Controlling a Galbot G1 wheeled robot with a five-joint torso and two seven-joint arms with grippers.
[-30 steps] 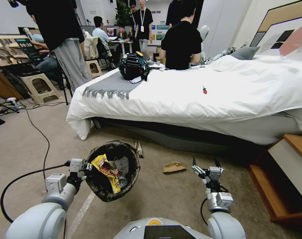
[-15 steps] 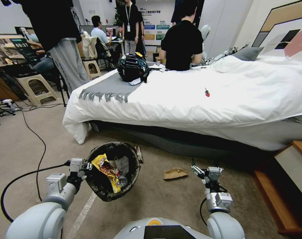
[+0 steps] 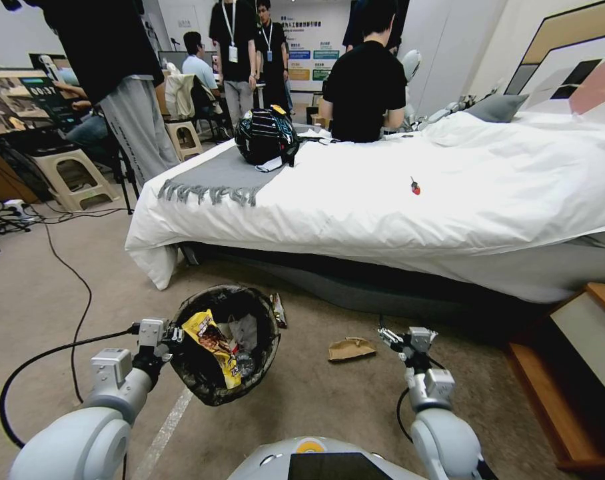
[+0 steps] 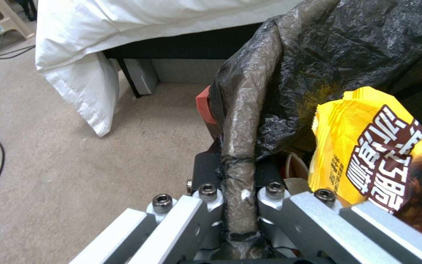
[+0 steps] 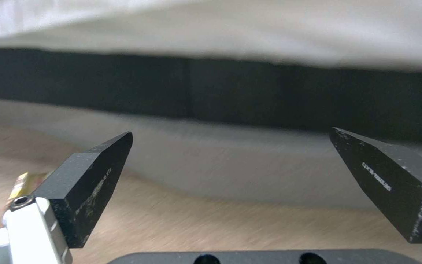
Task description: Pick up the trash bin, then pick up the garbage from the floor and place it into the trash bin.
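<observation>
The trash bin (image 3: 208, 397), lined with a crinkled black bag, hangs tilted above the carpet with my left gripper (image 3: 172, 333) shut on its rim. The left wrist view shows the bag-covered rim (image 4: 241, 121) clamped in my left gripper (image 4: 240, 192). A yellow snack wrapper (image 3: 212, 345) (image 4: 378, 154) and other garbage lie inside. A brown paper scrap (image 3: 350, 348) lies on the floor, just left of my right gripper (image 3: 401, 332), which is open and empty (image 5: 231, 134). A small wrapper (image 3: 278, 310) lies beside the bin.
The bed (image 3: 396, 200) with its dark base stands close ahead, a helmet (image 3: 267, 135) on it. A wooden nightstand (image 3: 582, 373) is at the right. A black cable (image 3: 76, 293) runs over the carpet on the left. People stand and sit behind the bed.
The head view has shifted, so the bed sits a bit lower and closer. My right gripper moved slightly left and forward. The left gripper keeps the bin as before.
</observation>
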